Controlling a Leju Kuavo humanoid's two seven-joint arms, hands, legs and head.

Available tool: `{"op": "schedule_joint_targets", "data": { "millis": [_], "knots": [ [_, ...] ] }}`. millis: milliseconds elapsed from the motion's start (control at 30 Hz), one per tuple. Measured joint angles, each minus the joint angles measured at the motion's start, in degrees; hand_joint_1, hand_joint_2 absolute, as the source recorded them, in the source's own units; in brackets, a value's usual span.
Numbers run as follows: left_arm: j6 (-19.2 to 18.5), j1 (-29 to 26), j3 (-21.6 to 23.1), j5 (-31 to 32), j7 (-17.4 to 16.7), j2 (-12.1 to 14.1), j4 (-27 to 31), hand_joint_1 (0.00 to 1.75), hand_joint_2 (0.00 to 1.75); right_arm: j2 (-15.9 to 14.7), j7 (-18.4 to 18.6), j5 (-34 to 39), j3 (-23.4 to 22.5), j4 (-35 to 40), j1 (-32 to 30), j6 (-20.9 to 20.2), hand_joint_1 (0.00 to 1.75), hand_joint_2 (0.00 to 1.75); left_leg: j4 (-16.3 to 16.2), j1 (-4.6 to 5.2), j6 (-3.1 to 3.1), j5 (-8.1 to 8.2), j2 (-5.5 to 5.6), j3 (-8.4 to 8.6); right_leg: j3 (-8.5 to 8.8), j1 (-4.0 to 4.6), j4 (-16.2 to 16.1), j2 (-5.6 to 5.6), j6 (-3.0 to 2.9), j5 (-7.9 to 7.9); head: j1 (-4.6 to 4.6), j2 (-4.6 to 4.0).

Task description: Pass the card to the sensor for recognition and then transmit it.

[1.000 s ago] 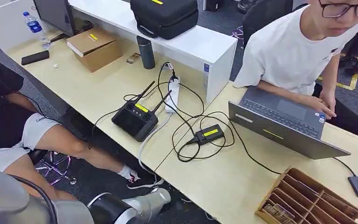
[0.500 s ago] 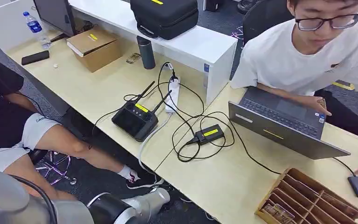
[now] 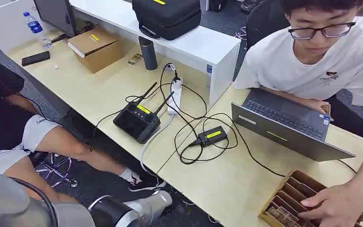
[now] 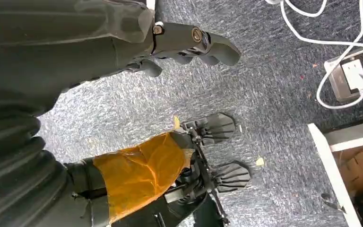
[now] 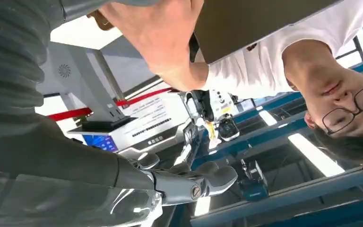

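Note:
A wooden divided box [image 3: 297,189] stands at the table's near right corner, with small patterned cards [image 3: 280,213] in its front slots. A person's hand [image 3: 334,204] reaches into it, and the forearm covers the spot just right of the box. My left hand [image 4: 189,43] hangs over grey carpet, fingers loosely apart, holding nothing. My right hand [image 5: 189,182] is above table height, fingers apart and empty, with the person's hand [image 5: 157,33] close to it. The person's other hand holds a small card near the laptop.
The person in a white shirt [image 3: 321,61] sits behind an open laptop [image 3: 288,127]. A black box with a yellow label [image 3: 212,135], a controller with antennas [image 3: 137,121], a power strip [image 3: 174,97] and tangled cables lie mid-table. A seated person's legs [image 3: 61,142] are at left.
The person has leaned forward, and their hand has gone from the small dark device at the right edge into the wooden box, covering that device. My arms have not moved.

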State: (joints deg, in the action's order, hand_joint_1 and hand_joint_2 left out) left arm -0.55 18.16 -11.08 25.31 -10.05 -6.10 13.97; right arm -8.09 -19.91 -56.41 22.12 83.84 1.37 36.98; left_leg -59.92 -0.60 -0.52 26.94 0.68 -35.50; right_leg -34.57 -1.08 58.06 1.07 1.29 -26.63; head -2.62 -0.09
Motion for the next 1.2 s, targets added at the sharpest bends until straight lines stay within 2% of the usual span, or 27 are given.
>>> {"op": "schedule_joint_targets", "data": {
  "millis": [767,967,1200],
  "knots": [
    [-0.07,-0.1,-1.14,0.98,0.07,0.02,-0.02,0.0,1.75,-0.09,0.0,0.02,-0.02,0.68,-0.53,-0.98,0.0,1.75,0.01,0.0,0.0,0.0,0.0,0.0,0.0,0.0,0.0,0.0,0.0,0.0,0.0,0.0],
    [-0.09,-0.34,-1.92,1.18,0.35,0.2,0.0,0.0,1.75,-1.01,0.02,1.29,-0.02,2.32,-1.64,-3.15,0.0,1.75,0.01,0.0,0.0,0.0,0.01,0.0,0.0,0.0,-0.01,-0.01,0.0,-0.01,0.0,0.0],
    [-0.11,-1.25,-2.86,1.16,1.25,0.81,0.0,0.0,1.75,-2.14,-0.42,3.1,-0.15,4.44,-6.11,-5.73,0.0,1.75,0.02,0.0,0.01,0.04,0.0,0.0,0.0,0.0,-0.02,-0.01,-0.01,-0.07,0.0,0.0]
  ]
}}
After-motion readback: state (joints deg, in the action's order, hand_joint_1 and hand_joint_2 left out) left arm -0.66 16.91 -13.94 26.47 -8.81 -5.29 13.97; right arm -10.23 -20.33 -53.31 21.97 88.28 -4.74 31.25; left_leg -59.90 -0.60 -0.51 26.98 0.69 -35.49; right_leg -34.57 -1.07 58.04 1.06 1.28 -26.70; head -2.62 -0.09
